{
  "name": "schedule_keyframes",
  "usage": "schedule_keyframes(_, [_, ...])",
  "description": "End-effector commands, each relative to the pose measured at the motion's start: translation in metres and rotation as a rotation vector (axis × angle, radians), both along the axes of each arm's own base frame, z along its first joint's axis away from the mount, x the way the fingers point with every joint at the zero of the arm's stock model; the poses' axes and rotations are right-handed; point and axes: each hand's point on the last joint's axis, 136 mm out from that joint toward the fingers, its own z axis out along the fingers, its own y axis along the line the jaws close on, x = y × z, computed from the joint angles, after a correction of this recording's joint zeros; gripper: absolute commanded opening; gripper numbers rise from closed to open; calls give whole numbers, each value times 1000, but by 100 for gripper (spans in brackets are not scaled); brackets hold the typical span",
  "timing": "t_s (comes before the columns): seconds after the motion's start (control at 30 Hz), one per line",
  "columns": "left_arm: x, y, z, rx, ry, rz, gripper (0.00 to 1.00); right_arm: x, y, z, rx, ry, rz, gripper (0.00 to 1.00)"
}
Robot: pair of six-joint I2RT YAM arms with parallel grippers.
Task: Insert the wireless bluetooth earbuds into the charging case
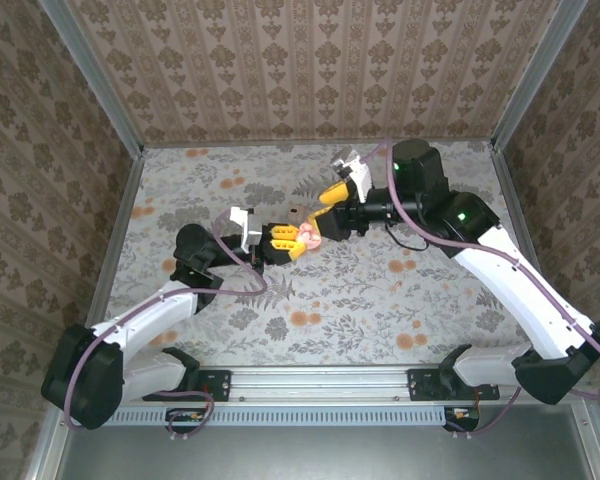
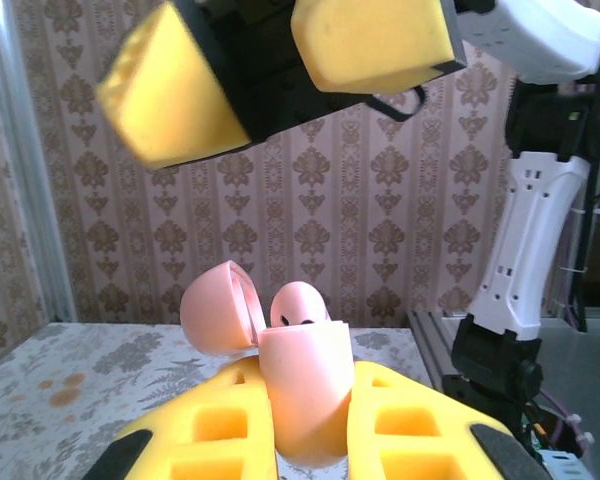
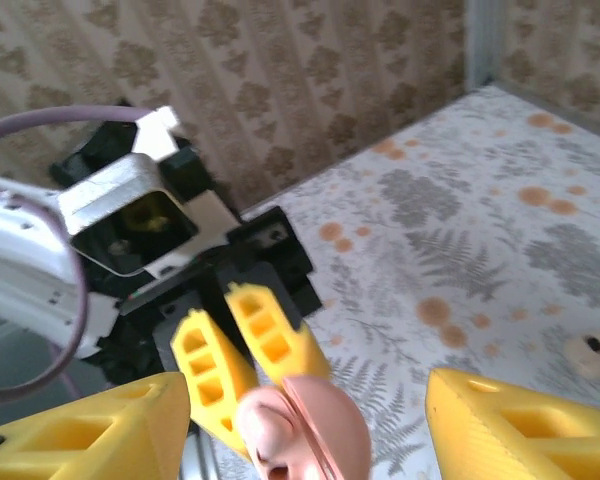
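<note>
Case (image 2: 302, 370): pink, being held off the table (image 1: 400, 300) by the left gripper (image 2: 308, 420), which is pinching narrowly on its body so that the mouth is facing the other arm.
Lid (image 2: 218, 308): hanging open to one side of the case, leaving the sockets reachable.
Earbud (image 2: 300, 305): pink, sitting in the mouth of the case, seemingly seated or nearly so.
Right gripper (image 2: 280, 60): hovering just above the case, jaws standing wide apart and carrying nothing.
Other object (image 3: 592, 352): a pale boxy piece, not an earbud, lying on the table well apart from the case.
Markings: nothing readable is showing on the case, earbuds or arms.
</note>
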Motion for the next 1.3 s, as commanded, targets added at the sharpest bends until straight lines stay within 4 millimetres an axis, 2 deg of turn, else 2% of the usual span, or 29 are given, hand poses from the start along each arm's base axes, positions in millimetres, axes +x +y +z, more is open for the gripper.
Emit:
schedule_keyframes(0.0, [17,9,-1,6,-29,132,0,17,-47,-12,-42,43,-315,64])
schedule_keyframes(0.13, [32,15,-14,65,-43,257,0,24,-102,-50,-125,143,-638,62])
schedule_keyframes(0.23, [41,20,-20,91,-55,330,0,21,-138,-96,-216,257,-833,60])
schedule_keyframes(0.4, [45,19,-29,127,-52,340,0,13,-162,-186,-303,533,-966,59])
schedule_keyframes(0.5, [44,19,-33,145,-57,333,0,12,-170,-232,-279,717,-999,56])
schedule_keyframes(0.67, [41,19,-38,170,-67,323,0,11,-186,-294,-331,925,-1057,48])
schedule_keyframes(0.8, [37,21,-44,180,-69,322,0,15,-192,-325,-420,1000,-1072,43])
schedule_keyframes(1.1, [33,26,-51,199,-76,333,0,21,-199,-362,-519,1069,-1086,35])
schedule_keyframes(1.27, [34,26,-54,207,-72,337,0,21,-197,-372,-536,1092,-1077,31])
